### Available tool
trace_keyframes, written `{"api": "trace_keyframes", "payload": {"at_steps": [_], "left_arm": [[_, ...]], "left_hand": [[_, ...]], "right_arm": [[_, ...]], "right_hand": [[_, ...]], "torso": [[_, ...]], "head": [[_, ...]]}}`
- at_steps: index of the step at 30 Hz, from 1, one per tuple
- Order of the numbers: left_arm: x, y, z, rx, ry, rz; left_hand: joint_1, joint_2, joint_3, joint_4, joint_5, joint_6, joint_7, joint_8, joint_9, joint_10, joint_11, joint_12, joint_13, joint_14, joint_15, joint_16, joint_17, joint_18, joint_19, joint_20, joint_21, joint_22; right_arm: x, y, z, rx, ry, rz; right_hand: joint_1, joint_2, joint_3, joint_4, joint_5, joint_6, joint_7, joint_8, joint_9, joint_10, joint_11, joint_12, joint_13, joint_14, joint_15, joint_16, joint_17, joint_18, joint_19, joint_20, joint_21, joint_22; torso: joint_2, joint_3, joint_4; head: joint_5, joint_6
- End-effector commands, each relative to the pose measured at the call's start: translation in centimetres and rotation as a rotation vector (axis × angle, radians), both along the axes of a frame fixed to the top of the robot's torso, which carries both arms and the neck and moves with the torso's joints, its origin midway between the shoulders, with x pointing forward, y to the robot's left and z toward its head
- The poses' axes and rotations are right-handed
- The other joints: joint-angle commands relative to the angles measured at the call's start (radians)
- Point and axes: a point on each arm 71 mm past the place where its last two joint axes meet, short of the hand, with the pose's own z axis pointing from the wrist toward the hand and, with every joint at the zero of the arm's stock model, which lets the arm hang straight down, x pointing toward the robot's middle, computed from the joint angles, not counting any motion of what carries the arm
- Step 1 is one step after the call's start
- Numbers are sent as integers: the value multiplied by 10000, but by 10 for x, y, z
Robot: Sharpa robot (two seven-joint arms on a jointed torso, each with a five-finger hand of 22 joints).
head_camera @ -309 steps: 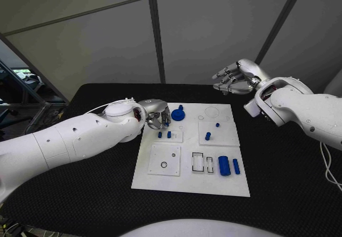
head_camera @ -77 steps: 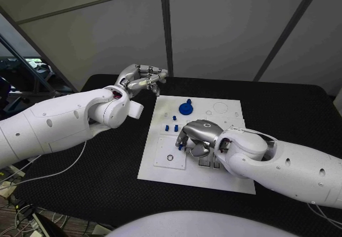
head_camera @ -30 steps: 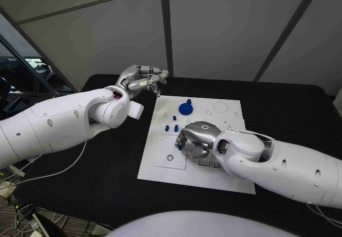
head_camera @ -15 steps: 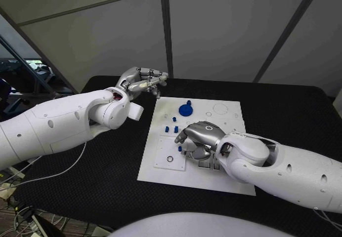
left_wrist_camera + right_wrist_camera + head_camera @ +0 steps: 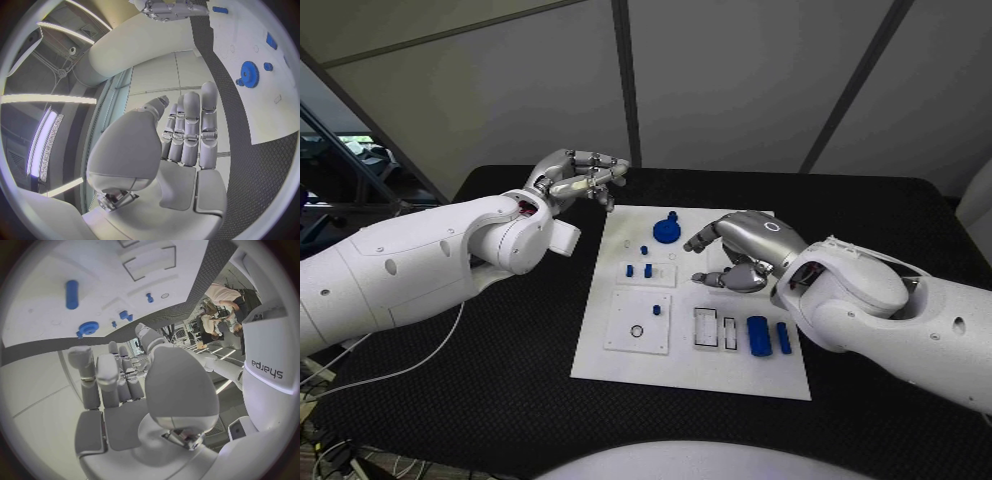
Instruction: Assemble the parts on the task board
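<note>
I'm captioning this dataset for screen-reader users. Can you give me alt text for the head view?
A white task board lies on a black table, with the robot's right hand held above its middle, holding nothing. The left hand is raised beyond the board's far left corner. Blue parts on the board include a gear, small pegs and two cylinders.

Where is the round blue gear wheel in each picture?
Head view: the blue gear sits at the far end of the white task board, to the right of the left robot hand.
Left wrist view: the gear lies on the board, beyond the fingertips.
Right wrist view: the gear sits near the board's edge.
Shared landmark: the small blue peg beside it.
</note>
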Motion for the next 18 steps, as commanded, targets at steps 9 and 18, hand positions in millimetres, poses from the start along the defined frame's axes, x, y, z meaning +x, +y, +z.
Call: {"api": "trace_keyframes", "payload": {"at_steps": [9,18], "left_arm": [[0,-1,-3,-23,147,-185],[2,0,-4,14,196,-128]], "left_hand": [[73,-33,-79,-3,7,-89,17,68,-15,-96,-18,76,17,6,67,-48,-19,-59,-70,25,-48,-15],[87,-26,-77,-9,8,-91,17,75,-13,-102,-19,89,20,2,67,-50,-24,-58,-71,27,-53,-17]], "right_arm": [[23,-44,-3,-1459,1055,-1288],[25,-48,-9,-1875,1720,-1336]], "right_hand": [[1386,8,-2452,1935,-265,-826,71,-23,-10,-907,83,637,-12,-445,95,-1127,-1679,394,-888,67,-1367,-1585],[1602,137,-2435,2108,-270,-645,109,24,21,-652,59,812,-15,-412,74,-1183,-1845,400,-842,26,-1445,-1657]], "torso": [[-4,2,8],[-11,-2,-23]], "head": [[-88,55],[-73,41]]}}
